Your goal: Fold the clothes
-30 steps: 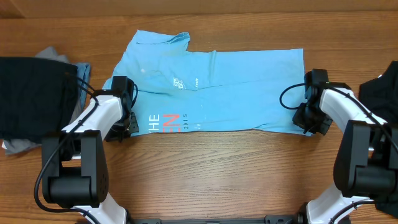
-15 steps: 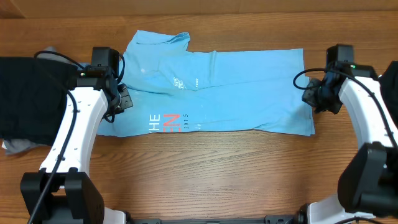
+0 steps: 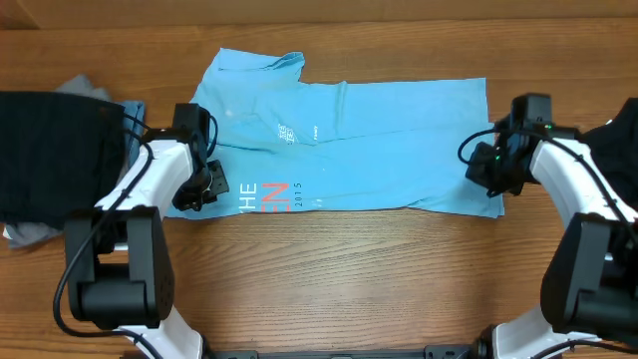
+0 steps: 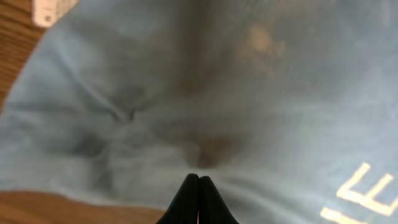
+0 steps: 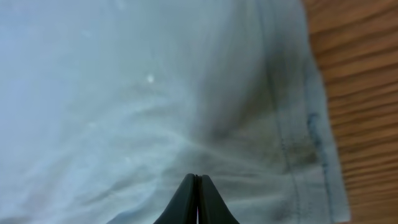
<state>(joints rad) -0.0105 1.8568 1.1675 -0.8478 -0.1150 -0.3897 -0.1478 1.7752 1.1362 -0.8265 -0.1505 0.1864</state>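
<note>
A light sky-blue T-shirt (image 3: 349, 150) lies flat across the wooden table, folded into a long band, with white-and-red lettering (image 3: 264, 191) near its front left. My left gripper (image 3: 204, 184) is shut, with its tips over the shirt's left end (image 4: 249, 93), beside the lettering. The left wrist view shows the closed fingertips (image 4: 198, 177) above puckered fabric, with nothing seen between them. My right gripper (image 3: 488, 170) is shut too, over the shirt's right end by the hem (image 5: 292, 137). Its closed tips (image 5: 197, 177) move above wrinkled cloth.
A black garment (image 3: 50, 150) lies piled at the left edge, with grey cloth (image 3: 30, 234) under it and a blue piece (image 3: 133, 110) behind. Another black garment (image 3: 613, 150) sits at the right edge. Bare wood (image 3: 339, 269) runs along the front.
Both arms swung outward and toward the back half a second ago, then came back in over the shirt's two ends. The shirt has kept its shape and place.
</note>
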